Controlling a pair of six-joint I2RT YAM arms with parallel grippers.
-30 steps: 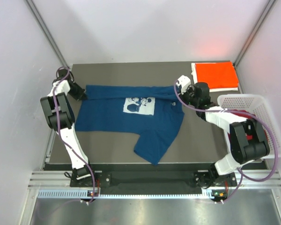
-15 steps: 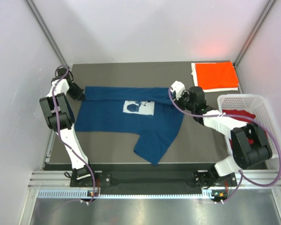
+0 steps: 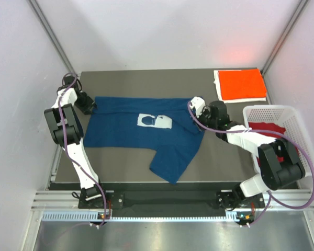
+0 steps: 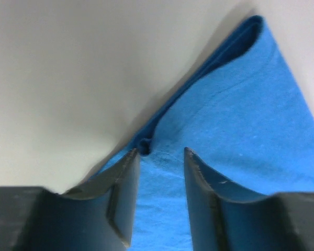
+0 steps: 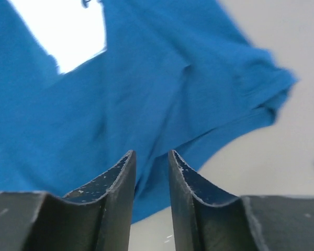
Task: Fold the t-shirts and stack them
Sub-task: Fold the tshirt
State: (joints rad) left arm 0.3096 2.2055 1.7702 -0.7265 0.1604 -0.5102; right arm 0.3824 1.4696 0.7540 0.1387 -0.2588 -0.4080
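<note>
Right claw (image 5: pixel 149 154) farther left, over t-shirt (image 3: pixel 141 133)

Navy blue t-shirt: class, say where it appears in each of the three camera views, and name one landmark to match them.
Top external: the navy blue t-shirt is spread across the middle of the table.
Left wrist: it fills the lower right, its folded edge running diagonally to the top right.
Right wrist: it fills the upper left and middle.
Shared landmark: the white chest print, in the top view and the right wrist's top left; absent from the left wrist.
</note>
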